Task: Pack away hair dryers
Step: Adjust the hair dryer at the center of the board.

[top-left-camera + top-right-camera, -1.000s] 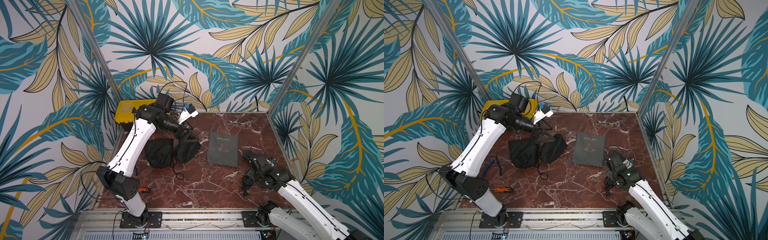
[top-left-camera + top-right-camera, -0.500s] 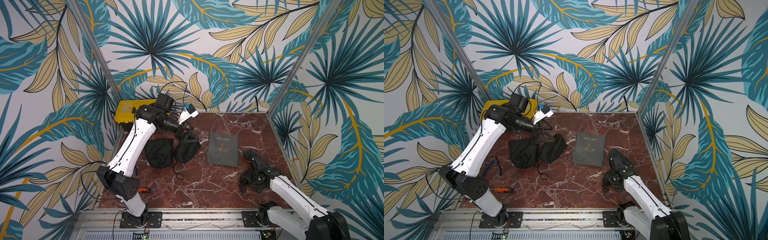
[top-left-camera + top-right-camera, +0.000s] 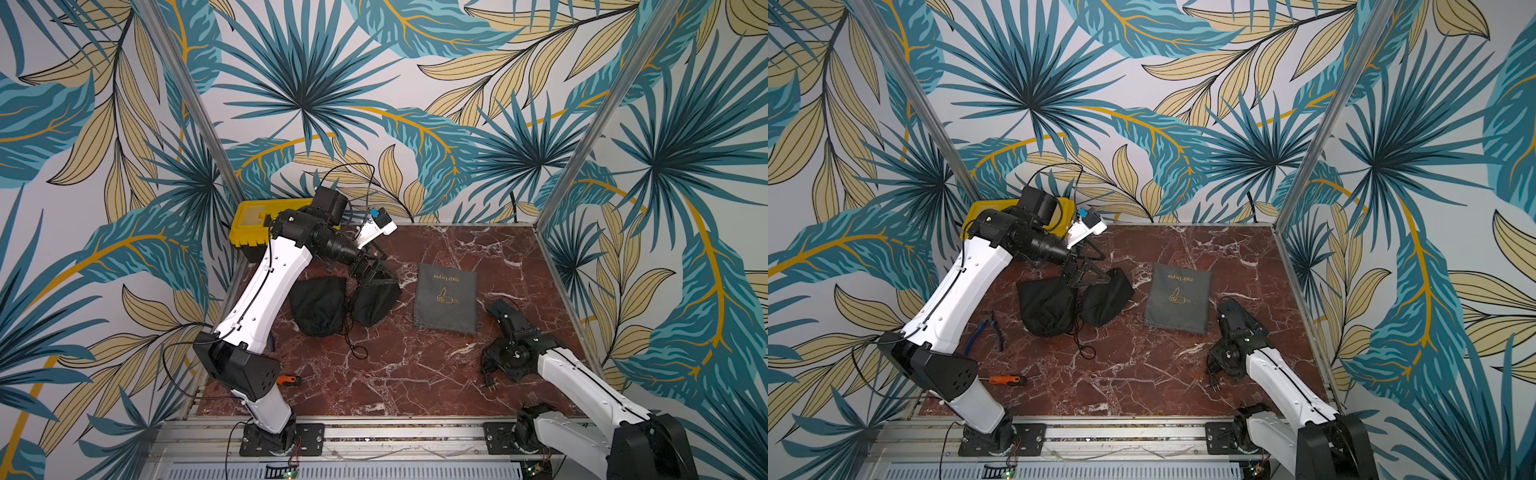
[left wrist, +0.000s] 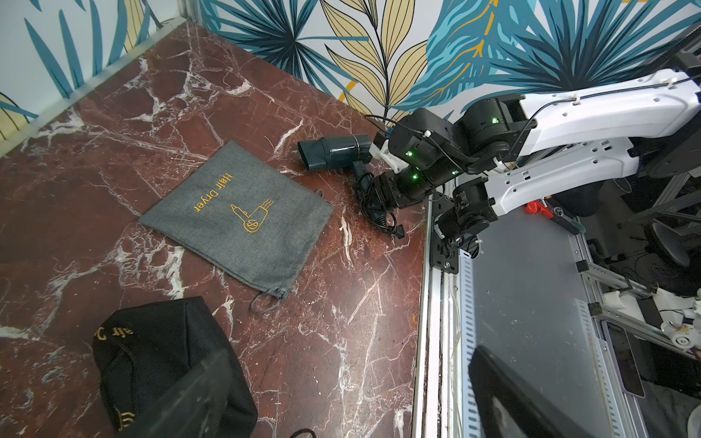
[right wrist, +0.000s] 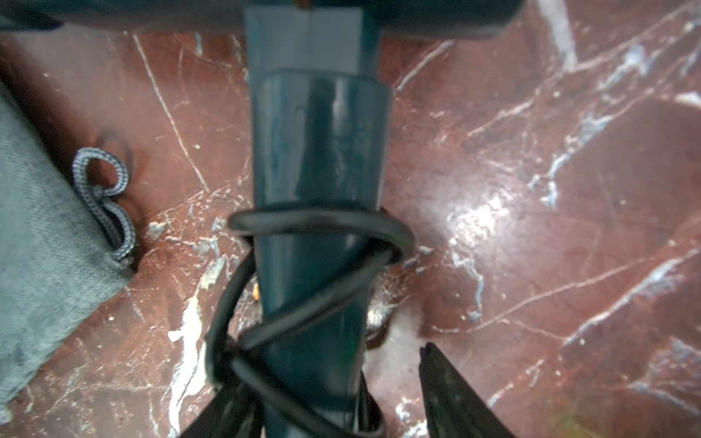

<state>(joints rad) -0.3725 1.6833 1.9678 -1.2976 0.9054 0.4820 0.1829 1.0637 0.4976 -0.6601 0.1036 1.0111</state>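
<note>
One dark teal hair dryer point(image 4: 333, 153) lies on the red marble floor at the right, its black cord wound round the handle point(image 5: 322, 151). The tip of its barrel point(image 3: 500, 309) point(image 3: 1231, 309) shows in both top views, beside the grey pouch. My right gripper point(image 5: 330, 398) point(image 4: 373, 193) straddles the handle low down, open, with floor showing between one finger point(image 5: 447, 390) and the handle. My left gripper point(image 3: 374, 274) point(image 3: 1084, 274) point(image 4: 349, 409) hangs wide open over two black pouches point(image 3: 318, 307), holding nothing. No other dryer is in view.
A flat grey "Hair Dryer" pouch point(image 3: 446, 299) point(image 4: 235, 212) lies mid-floor, its drawstring point(image 5: 106, 204) near the handle. The second black pouch point(image 3: 1106, 301) sits under the left gripper. A yellow toolbox point(image 3: 249, 224) stands back left. Blue pliers point(image 3: 984, 330) and an orange screwdriver point(image 3: 1005, 379) lie front left.
The right arm has turned and lowered over the dryer's handle, and its jaws have narrowed round it. The left arm has not moved.
</note>
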